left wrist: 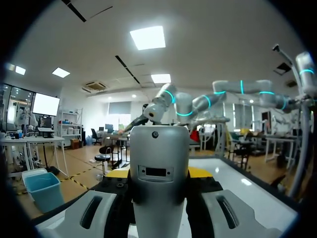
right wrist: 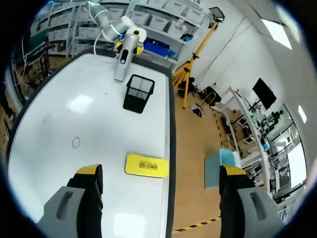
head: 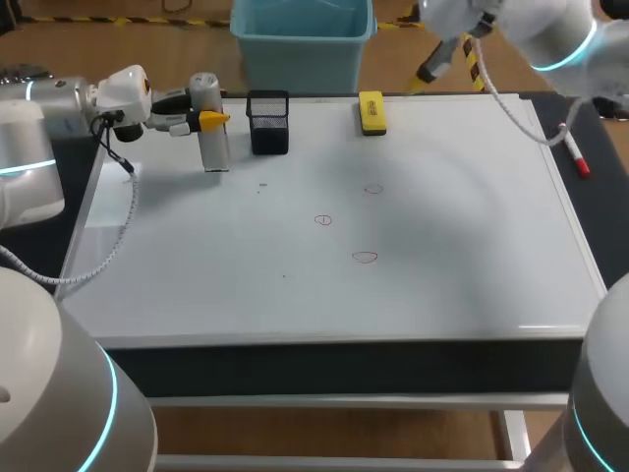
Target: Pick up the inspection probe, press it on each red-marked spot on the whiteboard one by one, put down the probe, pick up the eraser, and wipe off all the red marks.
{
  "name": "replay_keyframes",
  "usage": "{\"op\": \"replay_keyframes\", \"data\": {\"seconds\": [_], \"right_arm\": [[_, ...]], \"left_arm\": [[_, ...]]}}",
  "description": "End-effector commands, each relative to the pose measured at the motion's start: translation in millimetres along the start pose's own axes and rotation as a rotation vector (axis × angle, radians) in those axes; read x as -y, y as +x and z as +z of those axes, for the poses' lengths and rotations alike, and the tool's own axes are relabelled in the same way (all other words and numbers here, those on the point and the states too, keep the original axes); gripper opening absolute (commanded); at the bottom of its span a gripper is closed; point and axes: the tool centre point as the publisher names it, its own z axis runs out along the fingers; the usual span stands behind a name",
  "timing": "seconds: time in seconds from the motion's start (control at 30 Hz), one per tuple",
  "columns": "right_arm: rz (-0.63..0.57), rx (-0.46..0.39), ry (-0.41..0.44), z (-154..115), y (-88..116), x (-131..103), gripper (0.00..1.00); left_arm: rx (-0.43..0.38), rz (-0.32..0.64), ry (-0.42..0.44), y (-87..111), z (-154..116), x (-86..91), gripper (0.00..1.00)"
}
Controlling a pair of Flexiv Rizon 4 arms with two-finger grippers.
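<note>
My left gripper [head: 208, 120] is shut on the grey inspection probe [head: 212, 138], which stands upright over the whiteboard's [head: 452, 246] far left part, beside a black mesh holder [head: 268, 123]. In the left wrist view the probe [left wrist: 158, 168] fills the gap between the fingers of that gripper [left wrist: 158, 174]. Three red marks [head: 373, 189] [head: 323, 220] [head: 365, 258] lie near the board's middle. The yellow eraser [head: 371, 111] lies at the far edge. My right gripper [head: 454, 64] hangs open above the far right; in its own view the right gripper [right wrist: 161, 171] is high over the eraser [right wrist: 146, 165].
A blue bin [head: 303, 39] stands behind the board's far edge. A red marker pen [head: 577, 157] lies off the board's right side. The mesh holder [right wrist: 137, 92] sits between the eraser and the probe [right wrist: 122, 62].
</note>
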Motion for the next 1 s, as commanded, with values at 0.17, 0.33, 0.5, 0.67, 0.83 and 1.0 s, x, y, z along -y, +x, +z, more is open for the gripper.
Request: {"op": "replay_keyframes", "data": {"seconds": [0.17, 0.33, 0.5, 0.67, 0.83, 1.0], "right_arm": [[-0.37, -0.47, 0.512, 10, -4, 2, 1.0], [-0.37, -0.47, 0.512, 10, -4, 2, 1.0], [-0.37, -0.47, 0.512, 10, -4, 2, 1.0], [-0.37, -0.47, 0.512, 10, -4, 2, 1.0], [-0.388, -0.488, 0.494, 11, -7, 7, 1.0], [-0.426, -0.544, 0.442, 9, -16, 22, 1.0]], "left_arm": [[0.0, 0.002, 0.002, -0.2, 0, 0.0, 0.0], [0.0, 0.002, 0.002, -0.2, 0, 0.0, 0.0], [0.0, 0.002, 0.002, -0.2, 0, 0.0, 0.0], [0.0, 0.002, 0.002, -0.2, 0, 0.0, 0.0], [0.0, 0.002, 0.002, -0.2, 0, 0.0, 0.0], [0.0, 0.002, 0.002, -0.2, 0, 0.0, 0.0]]}}
